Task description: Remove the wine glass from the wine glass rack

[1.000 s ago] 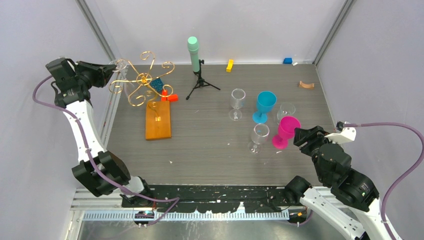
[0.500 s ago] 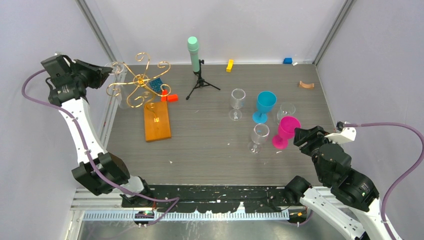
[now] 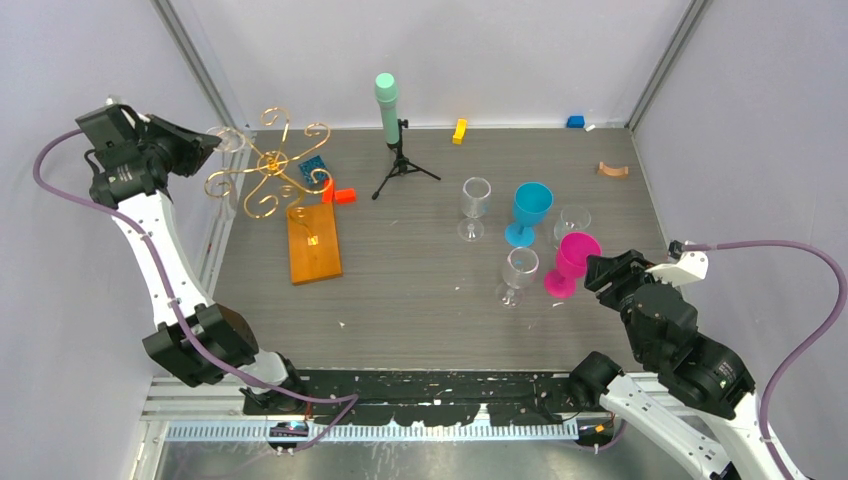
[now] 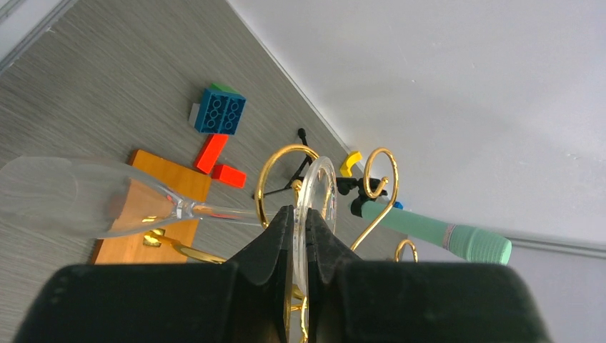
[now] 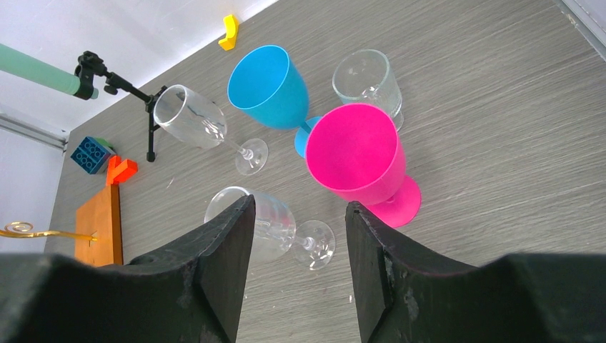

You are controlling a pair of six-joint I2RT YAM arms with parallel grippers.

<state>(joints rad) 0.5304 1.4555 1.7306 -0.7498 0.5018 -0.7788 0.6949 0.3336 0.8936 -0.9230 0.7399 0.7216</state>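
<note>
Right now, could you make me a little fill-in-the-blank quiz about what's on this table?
1. The left gripper is ____ on the round foot of the clear wine glass.
2. The wine glass rack has a flat wooden base coloured ____.
3. The right gripper, jaws open, holds ____.
4. The pink goblet stands beside a goblet coloured ____.
Missing words: shut; orange; nothing; blue.

left tool hides part of wine glass foot and wine glass rack.

Top view: high, behind arm bases, looks down on surface. Left wrist: far-left, close, faces right. Right wrist: near-right, faces far-left. All share wine glass rack, mint cylinder.
</note>
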